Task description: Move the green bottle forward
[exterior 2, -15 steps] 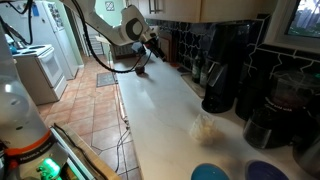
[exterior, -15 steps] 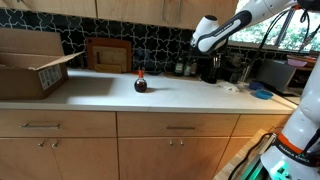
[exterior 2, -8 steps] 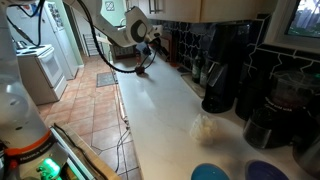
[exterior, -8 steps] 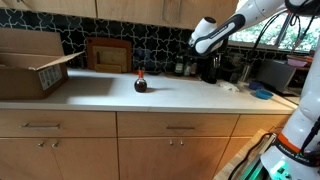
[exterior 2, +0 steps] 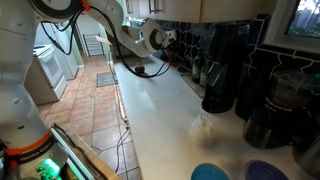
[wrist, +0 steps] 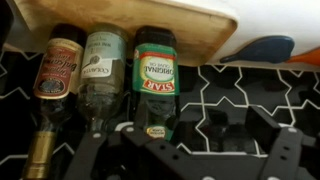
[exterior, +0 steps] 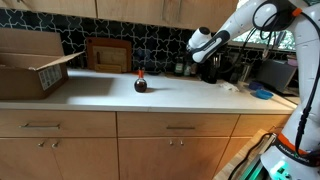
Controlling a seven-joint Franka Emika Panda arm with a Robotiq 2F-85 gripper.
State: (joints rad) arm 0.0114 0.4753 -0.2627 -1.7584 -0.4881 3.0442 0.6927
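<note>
Standing beside other bottles point(wrist: 100, 65) at the dark tiled wall point(wrist: 235, 95) behind a white counter point(exterior: 100, 92), the green bottle point(wrist: 155, 85) is faced by the gripper point(wrist: 190, 148), fingers point(wrist: 285, 155) spread, nothing held.

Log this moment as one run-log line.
phase: pre-grasp | gripper: open, empty | green bottle: in row with two other bottles, not gripped | red-capped dark bottle: alone on counter

We are counting three bottles side by side in the wrist view: one brown-labelled bottle point(wrist: 55, 75), one pale bottle point(wrist: 103, 68), one green bottle point(wrist: 157, 80). On the counter point(exterior: 100, 97) in an exterior view, we are seeing one red-capped bottle point(exterior: 140, 84) and one cardboard box point(exterior: 30, 65).
</note>
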